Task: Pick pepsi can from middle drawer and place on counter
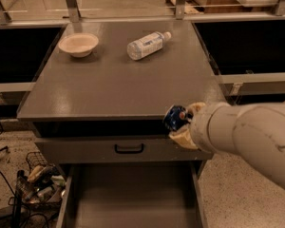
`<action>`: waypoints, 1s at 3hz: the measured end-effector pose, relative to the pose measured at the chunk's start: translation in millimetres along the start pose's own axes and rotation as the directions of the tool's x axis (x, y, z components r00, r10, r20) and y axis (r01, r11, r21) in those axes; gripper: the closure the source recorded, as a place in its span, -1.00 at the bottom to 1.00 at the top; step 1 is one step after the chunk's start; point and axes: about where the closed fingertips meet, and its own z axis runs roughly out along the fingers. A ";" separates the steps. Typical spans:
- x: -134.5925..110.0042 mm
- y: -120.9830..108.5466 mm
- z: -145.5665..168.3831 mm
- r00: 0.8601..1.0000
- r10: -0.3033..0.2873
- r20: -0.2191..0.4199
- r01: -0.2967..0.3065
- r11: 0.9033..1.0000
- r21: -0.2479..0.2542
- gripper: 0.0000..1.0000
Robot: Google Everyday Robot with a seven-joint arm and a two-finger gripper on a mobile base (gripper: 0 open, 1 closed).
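- Holding the pepsi can in a closed grip, the gripper hangs at the near right corner of the cabinet, with one cream finger above the can and one below it.
- The can is dark blue and rests on no surface. It shows against the near edge of the counter and the dark gap just under that edge.
- The thick pale arm reaches in from the right side of the scene.
- On the counter, a pale bowl stands at the far left.
- A clear plastic bottle lies on its side to the right of the bowl, well apart from the can, with its cap pointing far right.
- Under the counter edge is a closed grey drawer front with a black handle.
- Below that, the middle drawer is pulled out towards the near side, directly beneath the held can, its flat grey floor in view.
- On the ground at the near left sit a wire basket of clutter and some cables.
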 end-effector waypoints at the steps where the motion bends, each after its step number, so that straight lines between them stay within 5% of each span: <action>1: -29.7 -14.0 0.6 0.999 -0.046 0.020 0.046 0.999 0.013 1.00; 2: -63.7 -22.9 16.1 0.994 -0.110 0.024 0.110 0.994 0.001 1.00; 3: -63.7 -23.0 16.2 0.994 -0.110 0.024 0.110 0.994 0.001 1.00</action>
